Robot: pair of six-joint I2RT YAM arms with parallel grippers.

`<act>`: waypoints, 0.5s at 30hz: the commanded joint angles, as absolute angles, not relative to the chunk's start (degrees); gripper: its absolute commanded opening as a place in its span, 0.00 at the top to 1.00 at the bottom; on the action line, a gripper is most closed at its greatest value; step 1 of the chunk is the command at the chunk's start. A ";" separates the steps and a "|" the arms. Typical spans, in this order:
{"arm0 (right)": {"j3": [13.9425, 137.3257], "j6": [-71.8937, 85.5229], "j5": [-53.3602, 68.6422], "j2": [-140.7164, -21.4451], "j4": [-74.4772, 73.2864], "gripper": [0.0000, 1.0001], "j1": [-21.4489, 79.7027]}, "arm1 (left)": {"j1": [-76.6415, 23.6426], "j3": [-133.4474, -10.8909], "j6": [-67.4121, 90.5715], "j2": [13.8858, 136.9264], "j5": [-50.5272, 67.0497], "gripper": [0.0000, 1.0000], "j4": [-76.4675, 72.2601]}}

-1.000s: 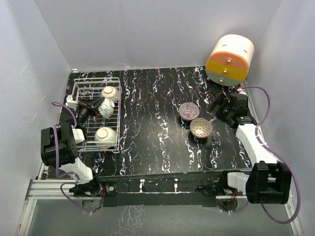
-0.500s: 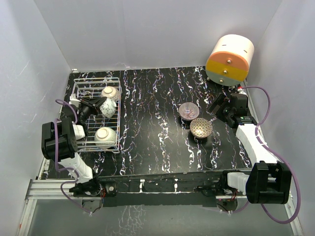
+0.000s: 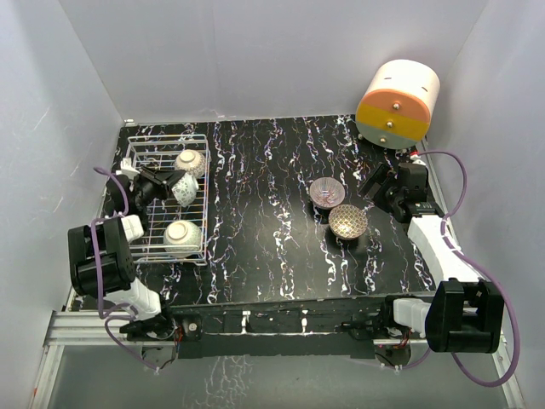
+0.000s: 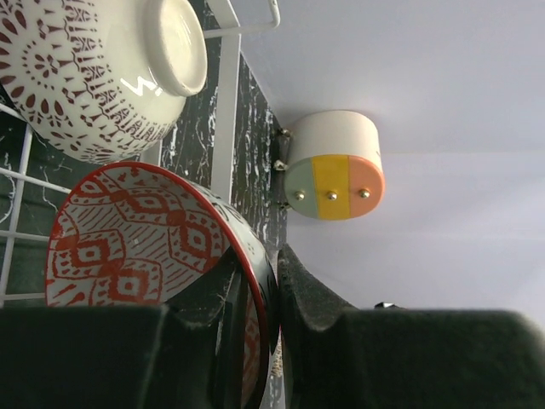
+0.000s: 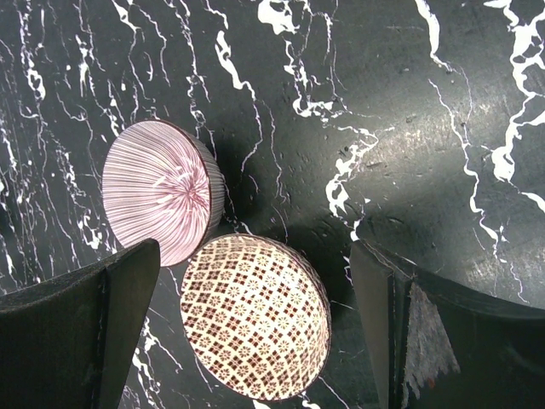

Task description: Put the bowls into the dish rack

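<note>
Left hand (image 4: pixel 255 294) clamped on rim of red bowl (image 4: pixel 145 239) within rack (image 3: pixel 140 149), right hand (image 5: pixel 255 256) spread wide above purple bowl (image 5: pixel 157 192) and brown bowl (image 5: pixel 255 319) on surface (image 3: pixel 272 230)

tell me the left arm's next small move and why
Probably ease the red bowl down until it settles on the dish rack wires, then open. The left pincer is shut on its rim. The bowl stands tilted on edge over the rack, close beside a white patterned bowl, and I cannot tell whether it rests on the grid yet.
</note>
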State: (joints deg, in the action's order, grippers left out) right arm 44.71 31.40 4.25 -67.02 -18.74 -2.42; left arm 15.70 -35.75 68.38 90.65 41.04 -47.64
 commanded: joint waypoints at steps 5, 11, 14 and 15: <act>43.87 30.70 3.03 -66.15 -15.71 0.02 -2.79 | 16.19 -27.26 80.43 101.33 44.05 1.00 -65.26; 43.62 30.76 3.14 -66.44 -15.60 0.02 -2.81 | 16.15 -27.47 84.42 104.79 44.29 1.00 -70.50; 43.68 30.80 3.16 -66.49 -15.64 0.02 -2.84 | 16.17 -28.70 80.95 103.59 43.77 1.00 -62.68; 43.68 30.84 3.16 -66.61 -15.63 0.02 -2.78 | 16.17 -29.31 79.14 102.71 43.40 1.00 -59.00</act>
State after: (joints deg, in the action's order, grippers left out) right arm 44.01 31.42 4.23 -67.02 -18.52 -2.42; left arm 16.25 -31.22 85.47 101.65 43.44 -74.81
